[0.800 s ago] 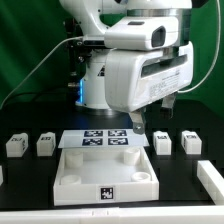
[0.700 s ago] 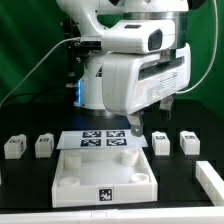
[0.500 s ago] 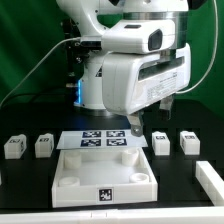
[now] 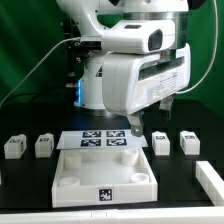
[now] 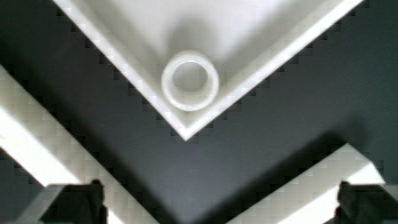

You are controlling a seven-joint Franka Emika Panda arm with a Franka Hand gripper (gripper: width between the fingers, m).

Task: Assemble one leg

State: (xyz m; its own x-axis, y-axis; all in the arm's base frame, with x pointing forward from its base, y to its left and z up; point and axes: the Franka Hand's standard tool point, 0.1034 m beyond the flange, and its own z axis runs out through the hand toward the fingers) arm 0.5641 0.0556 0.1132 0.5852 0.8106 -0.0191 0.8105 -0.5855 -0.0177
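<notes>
**A:** Next to nothing has moved. The arm hangs just where it was half a second back, and every part on the table [image 4: 30, 185] sits as before.

**B:** And the gripper [image 5: 210, 205]?

**A:** Wide open! In the wrist view its two dark fingertips [image 5: 71, 205] stand far apart at the frame's edge, and there's only dark table and white bars between them. It has hold of nothing.

**B:** What's it looking at?

**A:** A corner of the white tray [image 5: 187, 118], with the round socket [image 5: 189, 82] dead centre in that corner.

**B:** Where's the leg [image 4: 160, 143]?

**A:** Lying on its side on the table, just off the tray's back corner on the exterior view's right, with a second leg [image 4: 188, 142] beside it, farther right. Neither is touched. The gripper is up above, apart from both.

**B:** And the other side?

**A:** A third leg [image 4: 43, 146] and a fourth leg [image 4: 13, 147] lie side by side on the exterior view's left, well apart from the arm. The marker board [image 4: 100, 138] lies flat just behind the tray, under the arm.
</notes>
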